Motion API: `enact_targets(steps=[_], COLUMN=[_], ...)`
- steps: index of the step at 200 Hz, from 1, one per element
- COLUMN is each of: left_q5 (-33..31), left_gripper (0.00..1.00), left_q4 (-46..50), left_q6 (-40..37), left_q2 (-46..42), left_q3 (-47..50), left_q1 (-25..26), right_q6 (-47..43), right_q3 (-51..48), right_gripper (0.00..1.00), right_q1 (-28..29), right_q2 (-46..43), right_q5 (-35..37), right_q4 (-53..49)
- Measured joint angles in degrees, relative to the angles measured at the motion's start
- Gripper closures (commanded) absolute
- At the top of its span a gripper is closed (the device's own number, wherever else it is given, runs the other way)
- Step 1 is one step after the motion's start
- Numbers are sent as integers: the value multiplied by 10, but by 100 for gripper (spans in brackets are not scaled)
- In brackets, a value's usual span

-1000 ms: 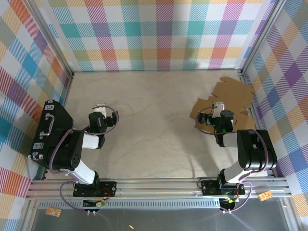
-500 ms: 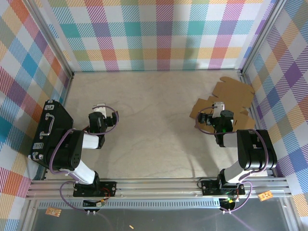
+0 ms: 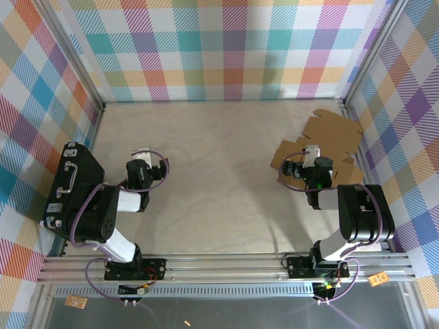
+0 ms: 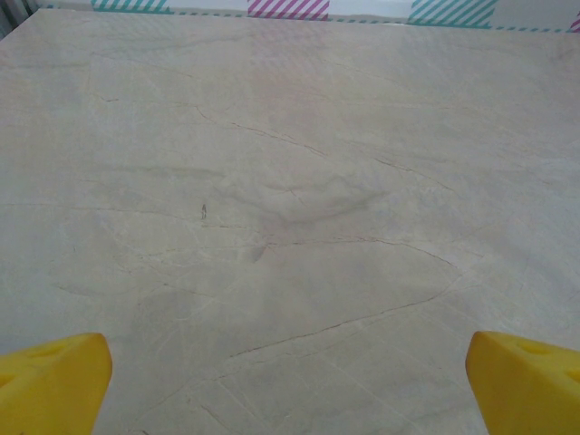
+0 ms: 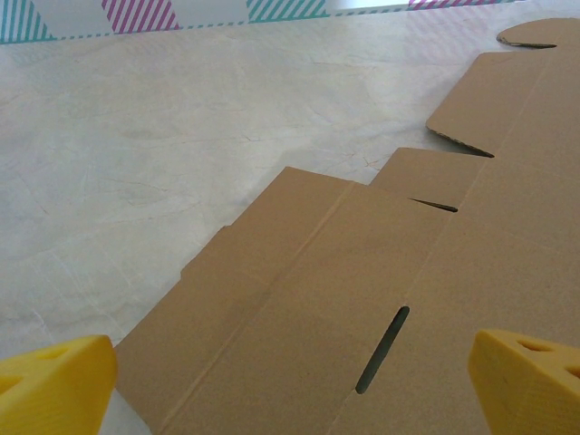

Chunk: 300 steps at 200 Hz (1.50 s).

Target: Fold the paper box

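- Your left end effector (image 3: pixel 142 161) stands wide open and holds nothing. In the left wrist view its yellow fingertips (image 4: pixel 53 381) sit at the two bottom corners, with bare surface between them.
- Your right end effector (image 3: pixel 312 159) is also spread fully and grips nothing. Its own yellow fingertips (image 5: pixel 521 381) frame the bottom corners of the right wrist view, far apart.
- The paper box (image 3: pixel 330 137) lies on the right side of the bench (image 3: pixel 219 137), reaching toward the far right corner and close to the right wall (image 3: pixel 398 103).
- It is an open, flat sheet of brown cardboard, with its flaps and tabs spread out and none raised.
- The right end effector sits over the near left part of that sheet. In the right wrist view the cardboard runs from between the fingertips up and away to the right.
- A narrow slot (image 5: pixel 381 349) is cut into the panel just ahead of the right fingers, and a shorter slit (image 5: pixel 433 206) shows further along (both look dark against the brown).
- You cannot tell from these views whether the right fingertips touch the cardboard or hang just above it.
- The left end effector is well apart from the box, over the left half of the bench, and sees pale, faintly creased surface.
- A black case (image 3: pixel 68 185) with a handle leans at the left edge, just beside the left arm.
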<state>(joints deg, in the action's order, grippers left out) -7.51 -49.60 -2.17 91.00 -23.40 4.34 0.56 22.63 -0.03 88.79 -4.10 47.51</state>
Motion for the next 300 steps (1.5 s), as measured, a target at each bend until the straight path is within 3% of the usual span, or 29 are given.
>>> enact_targets(steps=[248, 261, 281, 300], left_q5=[-14, -39, -65, -90], left_gripper=[0, 0, 0, 0], left_q4=[3, 30, 74, 89], left_q6=[0, -1, 12, 63], left_q2=[-5, -41, -164, -279], left_q3=[0, 6, 24, 35], left_q1=[7, 17, 33, 35], right_q6=[1, 2, 19, 94], right_q3=[-2, -5, 7, 40], right_gripper=[1, 1, 1, 1], right_q1=[0, 0, 1, 2], right_q2=[-7, -45, -126, -192], right_q5=[20, 30, 46, 99], right_q4=[-2, -29, -100, -184])
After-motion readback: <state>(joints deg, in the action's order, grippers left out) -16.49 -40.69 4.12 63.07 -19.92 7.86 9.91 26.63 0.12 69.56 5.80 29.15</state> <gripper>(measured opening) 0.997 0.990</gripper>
